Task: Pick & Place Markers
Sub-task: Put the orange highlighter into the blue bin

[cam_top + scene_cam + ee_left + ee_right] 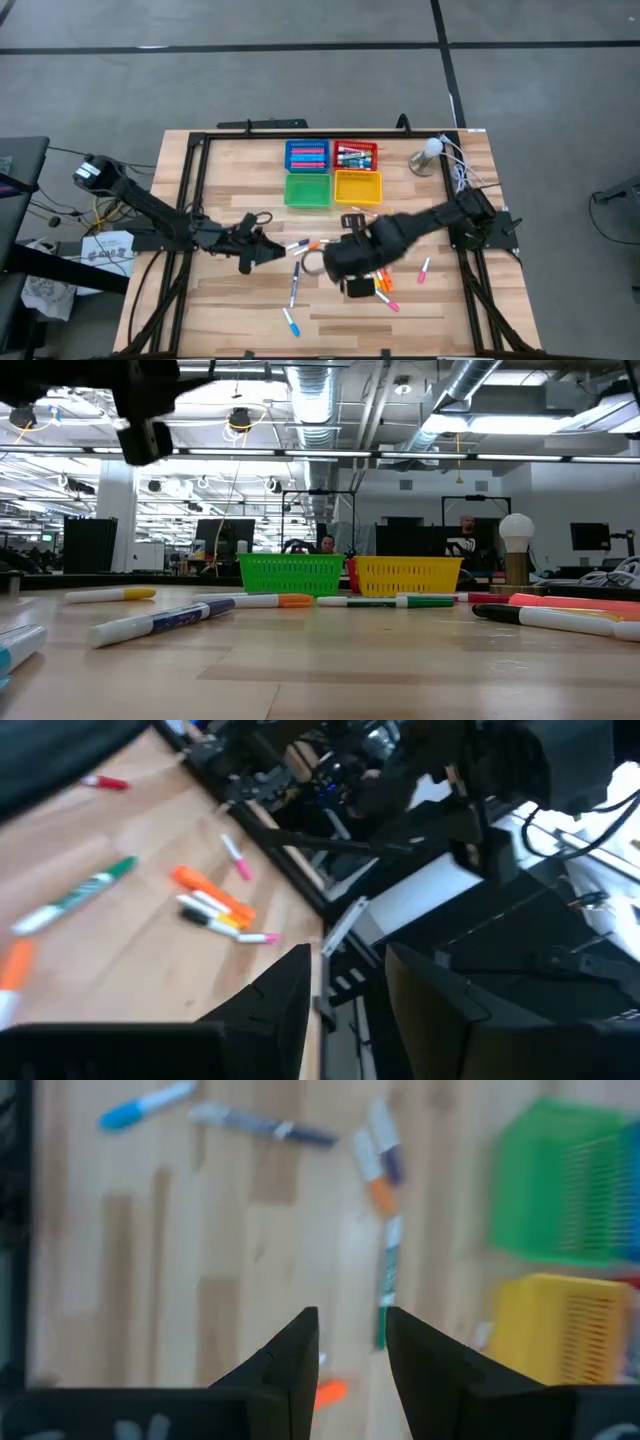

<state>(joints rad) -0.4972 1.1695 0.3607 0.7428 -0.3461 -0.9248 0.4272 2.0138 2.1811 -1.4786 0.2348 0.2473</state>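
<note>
Several markers lie loose on the wooden table: a dark blue one (294, 285), a light blue one (290, 322), an orange-capped white one (302, 245), a pink one (424, 270) and an orange cluster (385, 285). My left gripper (268, 251) hovers left of the table's middle, pointing level toward the right edge. It is open (348, 970) with nothing between its fingers. My right gripper (345, 268) hangs above the middle, pointing steeply down. It is open (352, 1325) over a green marker (388, 1280) and holds nothing.
Four square trays stand at the far middle: blue (307, 155) and red (355, 156) holding markers, green (307, 190) and yellow (357, 186) in front of them. A white bulb on a wooden base (430, 152) and cables sit at the far right. Black rails (185, 200) run along both sides.
</note>
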